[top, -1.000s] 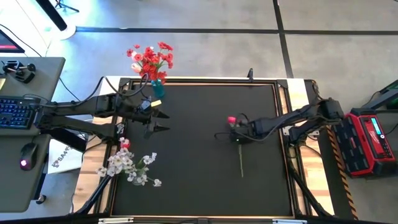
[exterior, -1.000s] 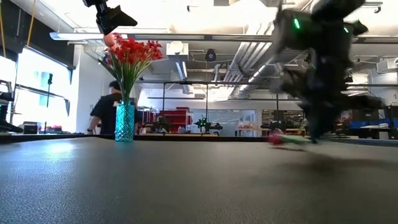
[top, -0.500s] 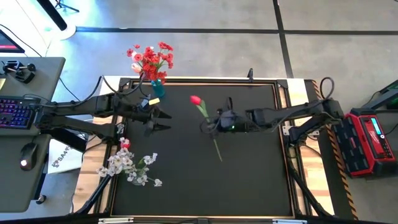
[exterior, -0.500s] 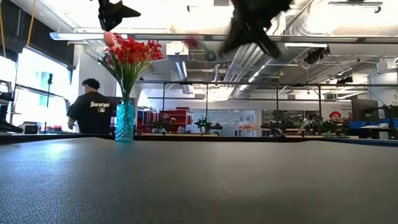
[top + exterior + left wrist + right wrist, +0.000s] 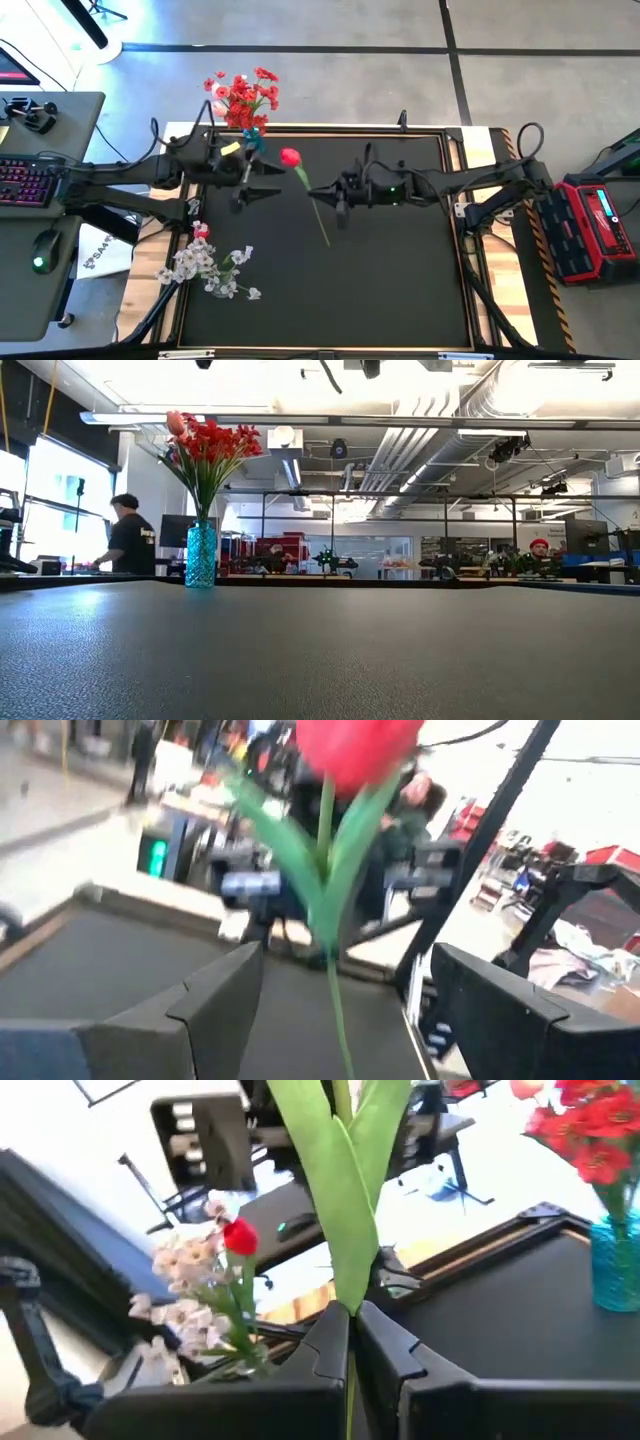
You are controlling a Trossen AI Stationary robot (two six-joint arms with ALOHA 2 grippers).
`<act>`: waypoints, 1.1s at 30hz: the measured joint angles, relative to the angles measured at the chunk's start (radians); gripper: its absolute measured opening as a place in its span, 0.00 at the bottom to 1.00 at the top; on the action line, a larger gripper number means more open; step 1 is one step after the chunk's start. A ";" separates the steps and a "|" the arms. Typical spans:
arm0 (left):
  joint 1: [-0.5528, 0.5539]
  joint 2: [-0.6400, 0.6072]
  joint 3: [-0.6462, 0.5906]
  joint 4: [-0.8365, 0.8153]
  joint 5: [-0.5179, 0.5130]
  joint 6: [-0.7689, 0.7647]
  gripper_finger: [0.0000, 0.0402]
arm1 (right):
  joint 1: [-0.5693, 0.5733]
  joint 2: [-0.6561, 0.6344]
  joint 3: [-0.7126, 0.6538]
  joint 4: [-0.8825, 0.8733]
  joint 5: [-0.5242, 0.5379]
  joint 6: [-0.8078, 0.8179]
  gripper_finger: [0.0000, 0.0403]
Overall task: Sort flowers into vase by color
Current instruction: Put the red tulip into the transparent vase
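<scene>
High view: one airborne tulip point(image 5: 291, 158)

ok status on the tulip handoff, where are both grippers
Right gripper shut on red tulip stem, carried above the mat. Left gripper open beside the bloom. Blue vase of red flowers at the mat's far-left corner. Path looks clear.

Right arm stretched in from the right, reaching leftward past mid-desk, raised off the surface. Right claw point(image 5: 335, 197) clamped tight, fingers point(image 5: 385, 1350) pressed together, pinching a green stem low down. Left arm extends from the left along the far-left part of the desk, also raised. Left claw point(image 5: 268, 182) spread wide, fingers point(image 5: 215, 995) well apart, pointing toward the right claw, gripping nothing.
</scene>
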 joint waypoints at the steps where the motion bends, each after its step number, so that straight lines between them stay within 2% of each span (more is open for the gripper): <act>1: 0.000 0.012 0.000 0.035 0.007 0.024 0.69 | 0.000 0.000 0.000 0.002 -0.012 -0.009 0.00; 5: -0.001 0.079 0.000 0.181 0.019 0.076 0.69 | 0.000 0.000 0.000 0.035 -0.064 -0.039 0.00; 9: -0.001 0.156 0.000 0.289 0.034 0.054 0.69 | 0.000 0.000 0.000 0.041 -0.084 -0.057 0.00; 15: -0.001 0.211 0.020 0.316 0.095 0.031 0.64 | 0.001 0.000 0.000 0.046 -0.085 -0.064 0.00; 20: -0.001 0.222 0.025 0.329 0.122 0.032 0.49 | 0.001 0.000 0.000 0.046 -0.087 -0.067 0.00; 26: -0.001 0.222 0.025 0.328 0.132 0.033 0.19 | 0.001 0.000 0.000 0.045 -0.107 -0.067 0.00; 29: 0.005 0.222 0.025 0.326 0.171 0.055 0.04 | 0.001 0.000 0.000 0.044 -0.130 -0.056 0.00; 33: 0.004 0.217 0.025 0.295 0.177 0.049 0.03 | 0.001 0.000 0.000 0.010 -0.137 0.020 0.02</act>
